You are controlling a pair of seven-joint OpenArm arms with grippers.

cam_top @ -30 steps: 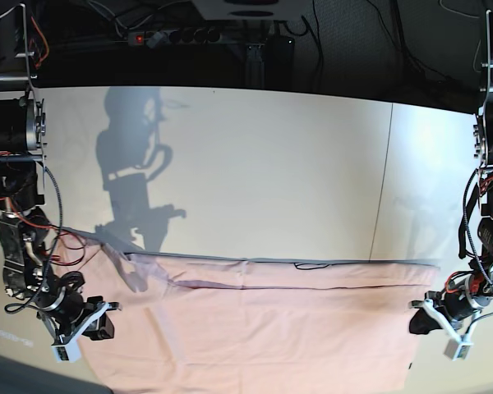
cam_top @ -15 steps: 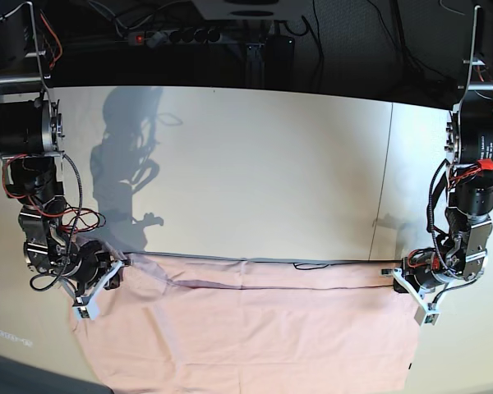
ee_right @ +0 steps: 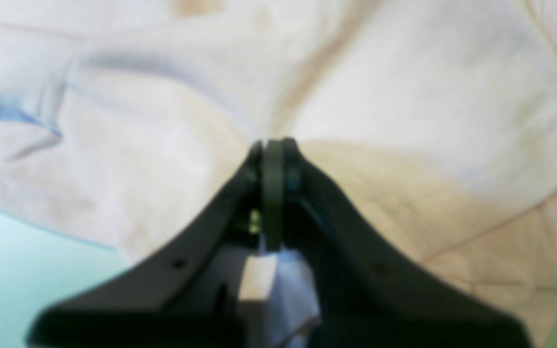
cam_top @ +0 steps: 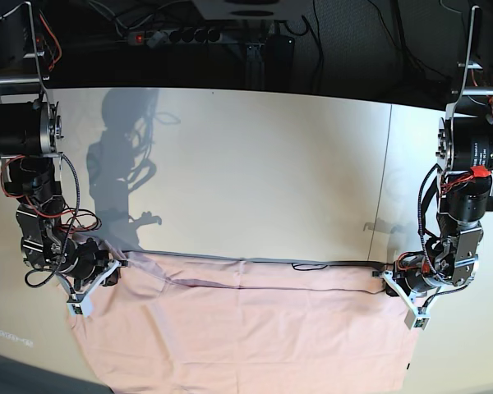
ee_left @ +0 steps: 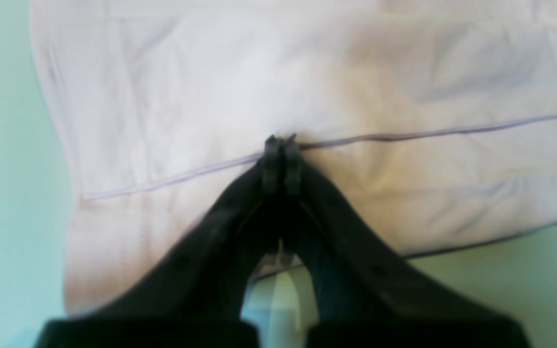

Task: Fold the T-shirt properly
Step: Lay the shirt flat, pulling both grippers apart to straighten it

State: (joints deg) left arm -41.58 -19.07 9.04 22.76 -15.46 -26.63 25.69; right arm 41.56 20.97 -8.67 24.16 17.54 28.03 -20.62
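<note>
The pale pink T-shirt (cam_top: 246, 328) lies spread on the white table (cam_top: 255, 172), reaching from mid-table to the near edge. No print shows. My left gripper (cam_top: 391, 283), at the shirt's far right corner in the base view, is shut on a seamed fold of the cloth (ee_left: 404, 135). My right gripper (cam_top: 115, 268) sits at the far left corner. Its jaws are shut on bunched pink fabric (ee_right: 404, 111), which creases around the tips. Both wrist views are blurred, with the T-shirt (ee_left: 211, 87) filling most of each.
A dark seam in the table (cam_top: 382, 180) runs front to back on the right. Cables and a power strip (cam_top: 181, 34) lie beyond the far edge. Bare tabletop stretches behind the shirt.
Both arms have come down and a short way inward onto the shirt's far corners. The shirt's right edge has drawn inward. The left gripper's jaws have closed on the cloth.
</note>
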